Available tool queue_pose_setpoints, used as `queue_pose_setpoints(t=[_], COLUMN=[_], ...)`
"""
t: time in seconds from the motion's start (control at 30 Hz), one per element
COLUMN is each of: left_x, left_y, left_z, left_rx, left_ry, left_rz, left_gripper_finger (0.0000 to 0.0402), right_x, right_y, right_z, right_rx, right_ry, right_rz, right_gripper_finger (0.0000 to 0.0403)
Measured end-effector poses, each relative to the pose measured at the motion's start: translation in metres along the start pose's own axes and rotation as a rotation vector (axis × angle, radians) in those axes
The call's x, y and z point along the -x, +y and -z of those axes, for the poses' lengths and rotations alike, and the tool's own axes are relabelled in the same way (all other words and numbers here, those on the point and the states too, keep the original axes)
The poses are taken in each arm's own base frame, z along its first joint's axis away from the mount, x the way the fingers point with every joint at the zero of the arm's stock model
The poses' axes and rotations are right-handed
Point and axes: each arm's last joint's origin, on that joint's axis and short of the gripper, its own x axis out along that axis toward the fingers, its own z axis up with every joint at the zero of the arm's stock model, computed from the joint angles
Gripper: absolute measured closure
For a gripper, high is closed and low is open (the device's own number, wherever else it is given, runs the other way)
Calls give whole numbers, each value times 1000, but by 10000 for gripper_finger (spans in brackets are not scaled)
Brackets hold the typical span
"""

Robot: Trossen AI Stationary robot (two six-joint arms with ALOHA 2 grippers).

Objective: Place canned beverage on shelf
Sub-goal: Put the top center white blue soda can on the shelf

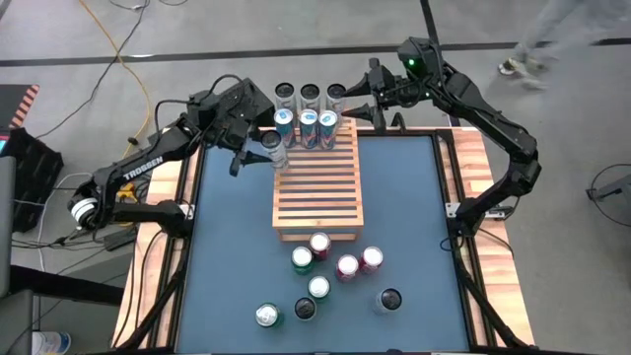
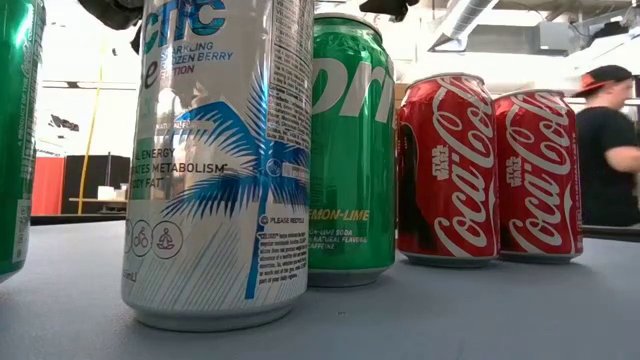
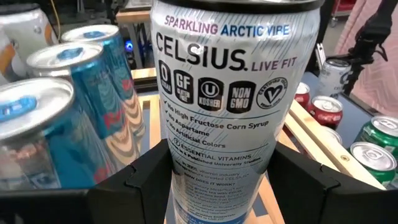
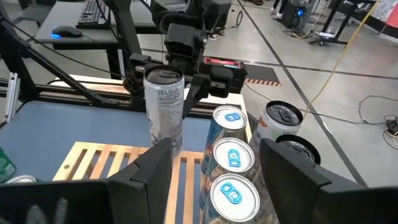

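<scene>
1. Celsius can (image 1: pixel 273 148), white with a black top, is in the air at the left edge of the shelf (image 1: pixel 317 192), clamped between the fingers of the left gripper (image 1: pixel 264 150).
2. Seen from the left wrist, this can (image 3: pixel 233 106) fills the frame, with a dark finger (image 3: pixel 140 180) pressed against each side of its lower half.
3. Three blue cans (image 1: pixel 307 123) stand in a row near the shelf's far edge, just beside the held can; three more cans (image 1: pixel 310 96) stand behind them, also on the shelf.
4. The right gripper (image 1: pixel 380 113) hovers near the shelf's far right corner with its fingers apart, grasping nothing.
5. On the blue counter (image 1: pixel 404 207) nearer the camera stands a loose cluster of cans: two red Coca-Cola cans (image 1: pixel 357 263), green ones (image 1: pixel 302 259) and others.
6. A person (image 2: pixel 610 140) in a dark shirt and cap stands in the room beyond the counter.
</scene>
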Motion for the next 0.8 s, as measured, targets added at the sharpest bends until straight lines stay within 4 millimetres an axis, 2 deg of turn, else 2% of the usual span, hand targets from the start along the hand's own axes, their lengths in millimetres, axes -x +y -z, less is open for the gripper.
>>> queue_pose_setpoints(t=[0.13,0.4,0.57,0.8], left_x=[-1,-13,-32,-69], left_y=[0,-9,-7,9], left_z=[4,-17,-17,-10], left_rx=[25,-4,32,64], left_ry=[-3,-142,-184,-169], left_rz=[-4,89,94,86], left_gripper_finger=[193,193,193,193], right_x=[0,0,0,1], right_y=[0,-1,-1,-2], right_z=[0,-4,-4,-3], right_rx=[-5,0,1,-2], right_ry=[-1,-34,-35,-33], right_rz=[1,13,13,17], right_gripper_finger=[171,171,171,171])
